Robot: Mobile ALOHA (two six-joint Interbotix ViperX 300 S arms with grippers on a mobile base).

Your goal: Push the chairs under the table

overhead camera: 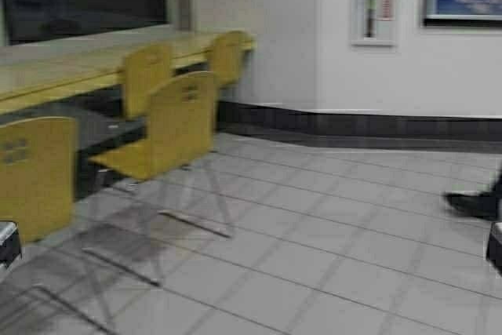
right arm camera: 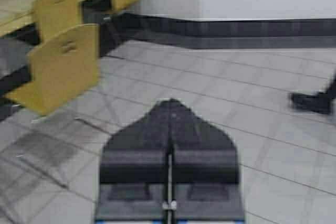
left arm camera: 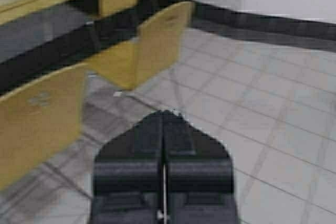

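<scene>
Beside table (overhead camera: 55,76) — pulled-out chair (overhead camera: 169,127)

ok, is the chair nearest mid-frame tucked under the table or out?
Out. The chair stands on open floor tiles, seat clear of the table.

Four chairs (overhead camera: 176,123), one table (overhead camera: 55,68), one shoe (overhead camera: 471,204).

the nearest chair (overhead camera: 35,174) beside the left gripper (left arm camera: 164,116) is edge-cropped; a person's shoe (overhead camera: 471,204) alone shows.
</scene>
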